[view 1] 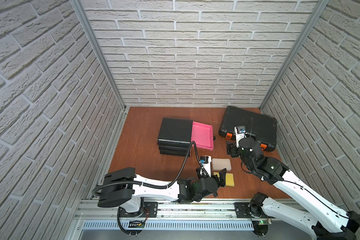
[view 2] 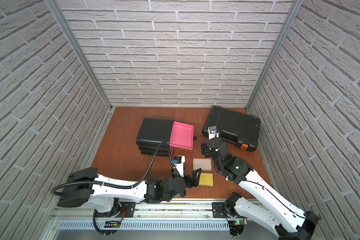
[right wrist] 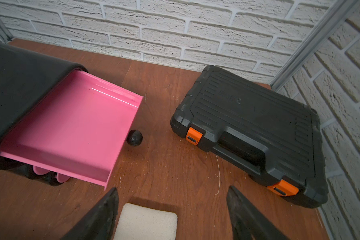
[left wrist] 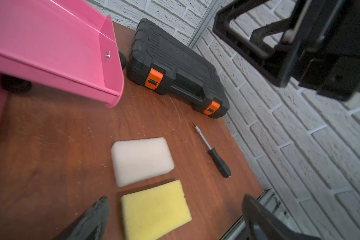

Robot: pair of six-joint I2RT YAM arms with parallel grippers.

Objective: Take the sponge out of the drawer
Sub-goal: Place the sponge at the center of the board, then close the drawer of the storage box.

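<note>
Two claws spread, yellow sponge (view 1: pixel 229 180) out on the table (view 1: pixel 146 164)

Nearest the front rail, the left gripper (left wrist: pixel 175 199) hangs over the yellow sponge with its jaws wide apart. The sponge lies flat on the wood, ungripped. Just behind it rests a white sponge (view 1: pixel 221 164), with a screwdriver (left wrist: pixel 214 153) beside it. The right gripper (right wrist: pixel 173 189), its jaws likewise spread, hovers just past the white sponge. Farther back, the pink drawer (view 1: pixel 202 135) stands pulled out of its black cabinet (view 1: pixel 175 131). A black tool case (view 1: pixel 249 124) lies in the far right corner.
</note>
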